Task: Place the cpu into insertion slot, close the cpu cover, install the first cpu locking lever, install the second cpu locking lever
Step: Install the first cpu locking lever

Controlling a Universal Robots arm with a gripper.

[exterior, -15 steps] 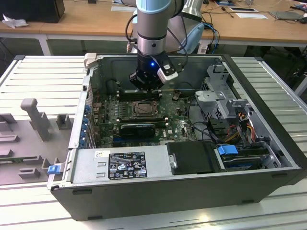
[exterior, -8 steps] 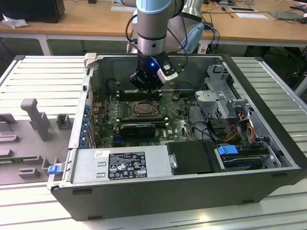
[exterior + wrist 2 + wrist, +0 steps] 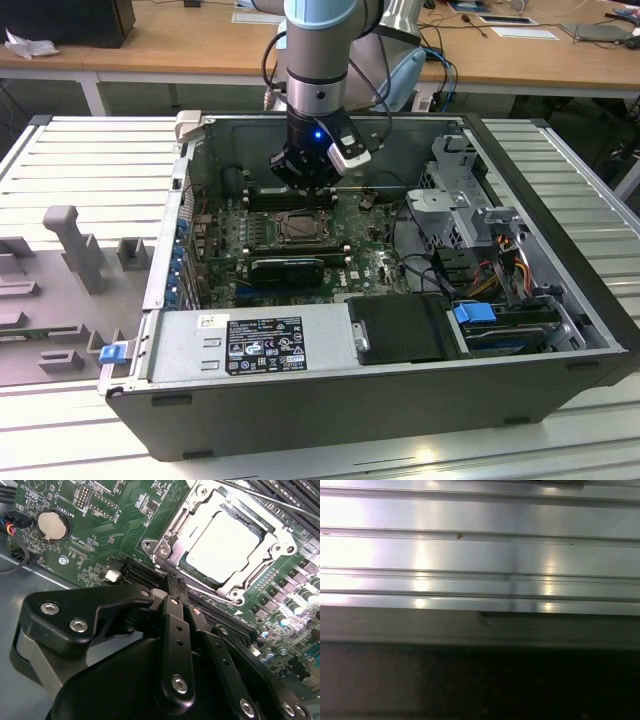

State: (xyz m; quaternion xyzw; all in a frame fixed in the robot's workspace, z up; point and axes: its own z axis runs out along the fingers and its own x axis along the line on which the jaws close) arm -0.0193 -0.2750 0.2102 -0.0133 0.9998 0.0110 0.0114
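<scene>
The cpu [image 3: 224, 545], a pale silver square, lies flat in the insertion slot [image 3: 300, 229] on the green motherboard [image 3: 125, 525]. The cpu cover [image 3: 167, 542], a metal frame with a window, lies down around the chip. A thin metal lever rod [image 3: 265, 499] runs along the socket's far side. My gripper [image 3: 172, 585] hangs just beside the socket, its black fingers [image 3: 176, 625] pressed together, shut with nothing seen between them. In the exterior view the gripper [image 3: 305, 190] stands upright inside the open case, right above the socket.
A round coin battery [image 3: 52, 526] sits on the board. A long black card [image 3: 288, 268] lies in front of the socket. The power supply [image 3: 265, 345], drive cage [image 3: 470, 215] and case walls [image 3: 560, 250] hem the arm in. Ribbed metal table [image 3: 470, 545] surrounds the case.
</scene>
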